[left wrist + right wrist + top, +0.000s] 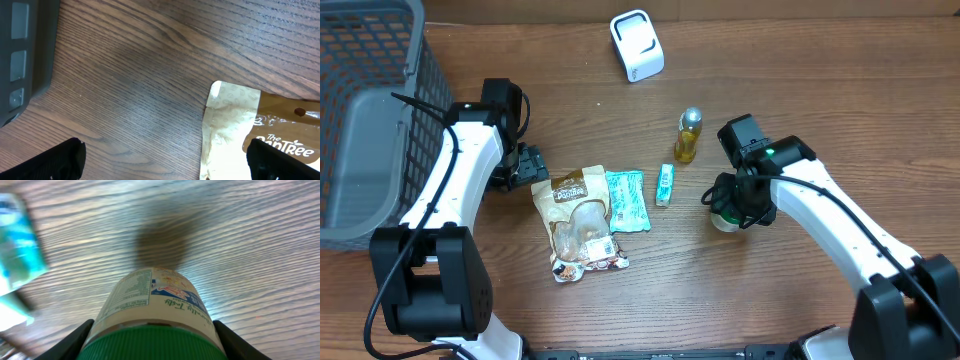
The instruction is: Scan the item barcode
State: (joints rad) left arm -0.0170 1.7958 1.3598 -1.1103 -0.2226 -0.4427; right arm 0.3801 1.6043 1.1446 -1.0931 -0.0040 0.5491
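Your right tool [730, 208] clamps the green-lidded jar [150, 295]; the white scanner [637, 45] lies at 11 o'clock.

Tabletop [770, 300]: brown wood grain, fine ridged texture, matt with a soft sheen. Basket [380, 60]: grey plastic mesh, matt. Scanner [637, 45]: white plastic, smooth, semi-gloss. Bottle [688, 137]: clear, yellow contents, shiny metallic cap. Snack pouch [578, 220]: kraft-paper-look film, crinkled, with a glossy brown printed band and a clear window. Teal sachet [627, 200]: glossy film, wrinkled. Jar [155, 300]: printed label with a satin finish; lid [155, 342] is green plastic, finely ribbed. Arm shells [460, 180]: smooth white plastic; joints matt black.
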